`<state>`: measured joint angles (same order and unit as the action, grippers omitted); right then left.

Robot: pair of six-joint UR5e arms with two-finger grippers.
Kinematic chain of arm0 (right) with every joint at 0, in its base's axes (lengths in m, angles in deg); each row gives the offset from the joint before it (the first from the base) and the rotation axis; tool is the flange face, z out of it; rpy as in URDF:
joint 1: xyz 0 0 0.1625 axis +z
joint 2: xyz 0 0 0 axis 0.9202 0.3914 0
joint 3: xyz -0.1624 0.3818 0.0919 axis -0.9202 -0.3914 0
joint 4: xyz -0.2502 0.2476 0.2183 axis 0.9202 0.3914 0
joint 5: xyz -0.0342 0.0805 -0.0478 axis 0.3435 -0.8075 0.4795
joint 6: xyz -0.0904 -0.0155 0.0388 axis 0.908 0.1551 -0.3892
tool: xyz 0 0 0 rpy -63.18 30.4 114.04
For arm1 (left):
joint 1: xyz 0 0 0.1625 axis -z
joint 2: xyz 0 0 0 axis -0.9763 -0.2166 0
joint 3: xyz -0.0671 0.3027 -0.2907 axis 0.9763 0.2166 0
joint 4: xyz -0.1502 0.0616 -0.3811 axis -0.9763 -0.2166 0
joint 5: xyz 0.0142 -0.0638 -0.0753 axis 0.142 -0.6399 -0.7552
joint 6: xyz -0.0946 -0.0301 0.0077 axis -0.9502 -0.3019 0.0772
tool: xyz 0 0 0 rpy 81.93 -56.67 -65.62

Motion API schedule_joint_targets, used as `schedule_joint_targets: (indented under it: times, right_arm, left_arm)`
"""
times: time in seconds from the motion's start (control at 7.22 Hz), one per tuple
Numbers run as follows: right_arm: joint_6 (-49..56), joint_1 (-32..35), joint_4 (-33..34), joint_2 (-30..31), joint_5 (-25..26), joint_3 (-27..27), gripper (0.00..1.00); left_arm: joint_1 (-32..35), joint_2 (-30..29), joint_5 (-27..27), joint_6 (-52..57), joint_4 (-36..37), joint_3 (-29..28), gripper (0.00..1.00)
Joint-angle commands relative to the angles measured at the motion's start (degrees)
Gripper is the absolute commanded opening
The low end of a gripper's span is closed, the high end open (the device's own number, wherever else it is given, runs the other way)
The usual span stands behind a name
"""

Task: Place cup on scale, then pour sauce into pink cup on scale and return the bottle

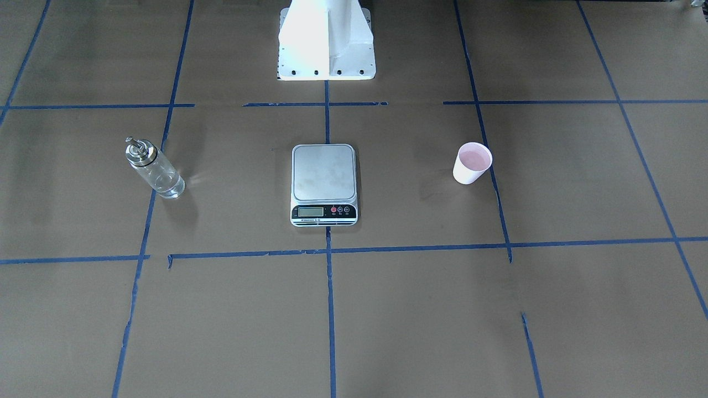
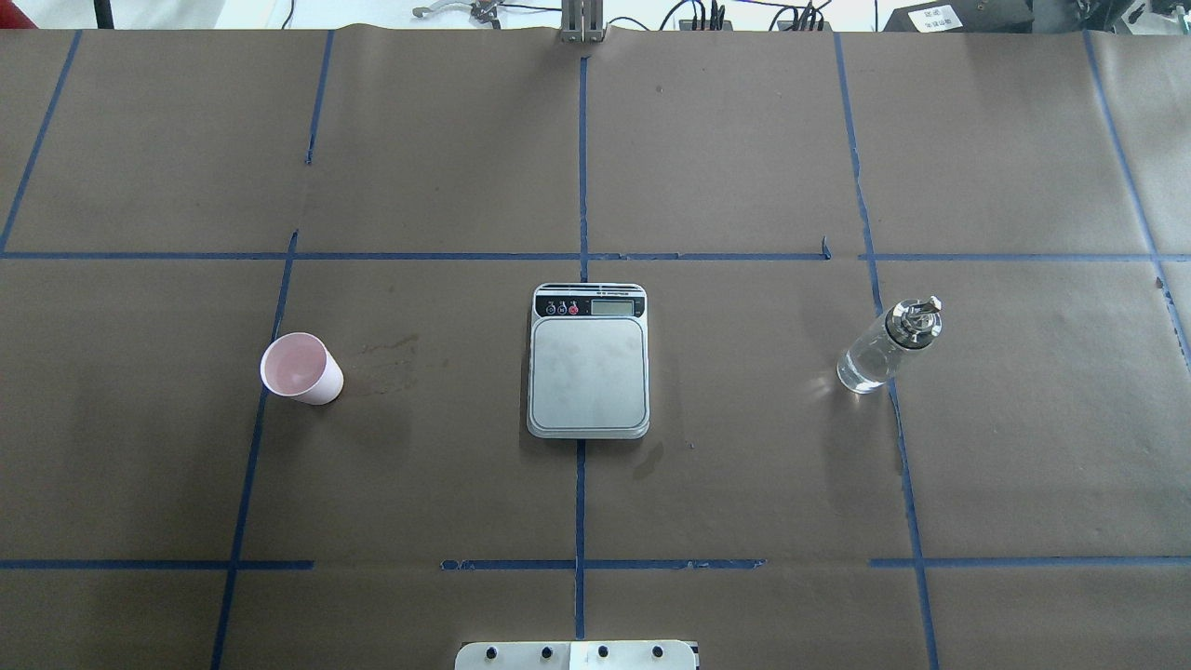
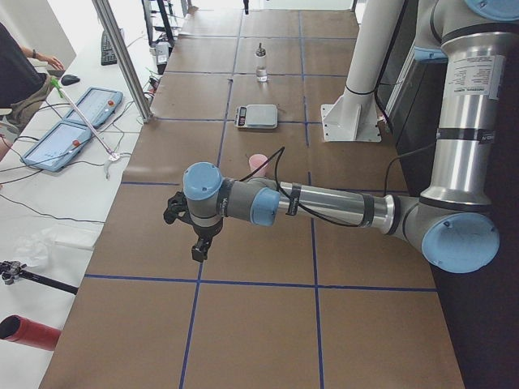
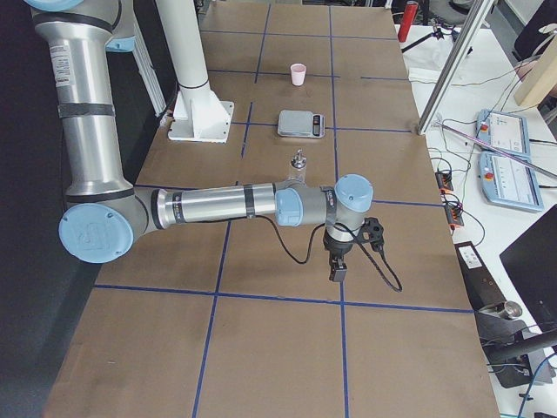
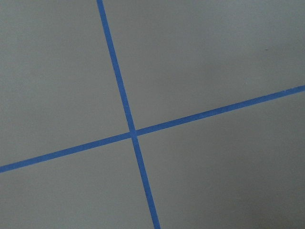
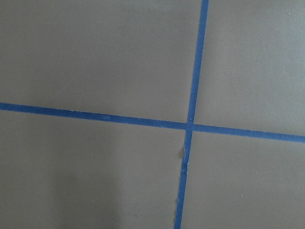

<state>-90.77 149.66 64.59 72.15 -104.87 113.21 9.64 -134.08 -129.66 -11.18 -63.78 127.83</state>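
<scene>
The pink cup (image 1: 472,163) stands upright on the brown paper, apart from the scale, on my left side (image 2: 300,368). The scale (image 1: 323,174) lies in the middle (image 2: 588,372) with nothing on its steel platform. The clear glass bottle (image 1: 155,170) with its metal spout stands on my right side (image 2: 889,346). My left gripper (image 3: 199,247) hangs over the table's left end, far from the cup (image 3: 258,164). My right gripper (image 4: 338,266) hangs over the right end, short of the bottle (image 4: 298,165). I cannot tell whether either is open or shut. Both wrist views show only paper and blue tape.
Blue tape lines (image 2: 582,186) divide the paper-covered table into squares. The white robot base (image 1: 326,44) stands at the robot-side edge behind the scale. An operator (image 3: 16,73), tablets (image 3: 77,121) and a metal post (image 3: 122,57) are beside the table's far side.
</scene>
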Motion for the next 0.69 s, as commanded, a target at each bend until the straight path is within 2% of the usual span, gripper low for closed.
schedule_joint_targets:
  times: [0.0, 0.14, 0.28, 0.42, 0.55]
  right_arm:
    - [-0.2, -0.7, -0.1, 0.0, -3.8, 0.3, 1.00]
    - [-0.1, -1.4, -0.1, 0.0, -5.2, 0.9, 1.00]
    - [-0.3, -2.4, 0.0, 0.1, -6.7, 1.6, 1.00]
    - [-0.1, -3.8, -0.2, 0.0, -8.1, 1.9, 1.00]
    - [-0.4, -5.2, -2.2, 0.1, -8.0, 2.4, 1.00]
  left_arm:
    - [-2.1, 1.5, -4.6, -4.9, -9.1, -0.9, 1.00]
    - [-6.6, 1.5, -7.8, -13.7, -13.3, -0.2, 1.00]
    - [-15.2, 0.9, -5.9, -26.5, -21.8, 0.9, 1.00]
    - [-21.2, 0.1, 0.2, -42.6, -28.3, 3.1, 1.00]
    - [-26.5, -0.3, 1.8, -55.1, -28.9, 5.6, 1.00]
